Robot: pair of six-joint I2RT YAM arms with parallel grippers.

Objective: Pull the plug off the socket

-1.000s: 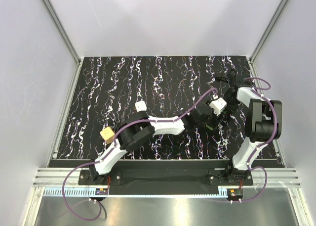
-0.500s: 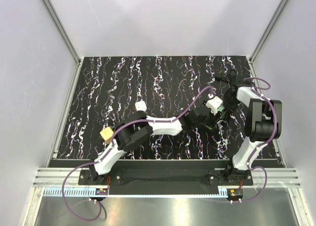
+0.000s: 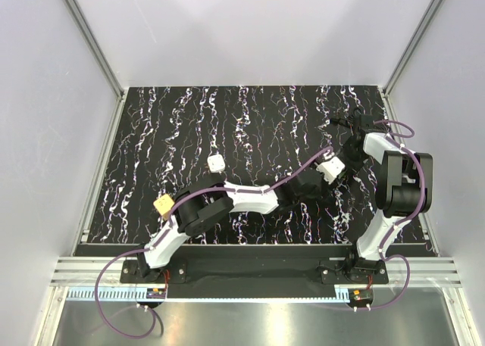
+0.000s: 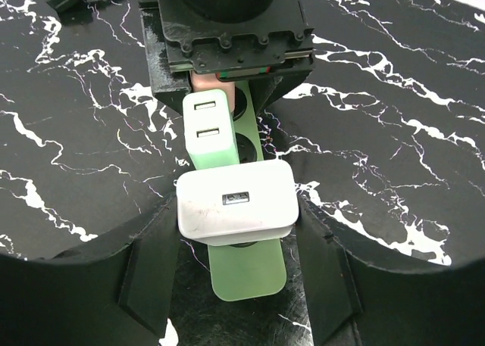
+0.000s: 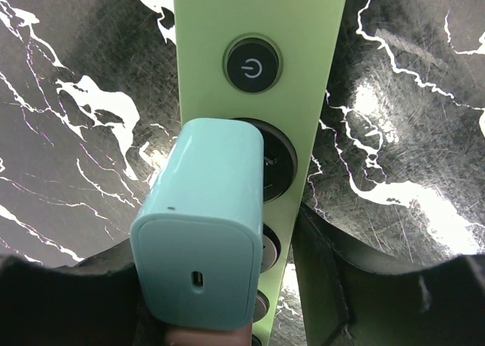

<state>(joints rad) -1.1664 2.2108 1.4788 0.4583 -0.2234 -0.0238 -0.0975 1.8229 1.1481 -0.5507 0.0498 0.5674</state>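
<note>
On the black marbled table (image 3: 189, 119), far right side: the left arm (image 3: 242, 196) lies stretched across to meet the right arm (image 3: 398, 181) over the pale-green power strip (image 4: 250, 282), which is held tilted up off the table between the two grippers. Over the last second the left arm has shifted only a little. Left gripper (image 4: 236, 210) pinches the white USB charger (image 4: 235, 198) by its two sides. The charger looks seated in its outlet, so I judge the pull not begun and the grip only being settled. Right gripper (image 5: 220, 240) straddles the switch end around a mint charger (image 5: 201, 217); cannot tell whether its pads bite strip or charger. Power button (image 5: 252, 66) sits just beyond
</note>
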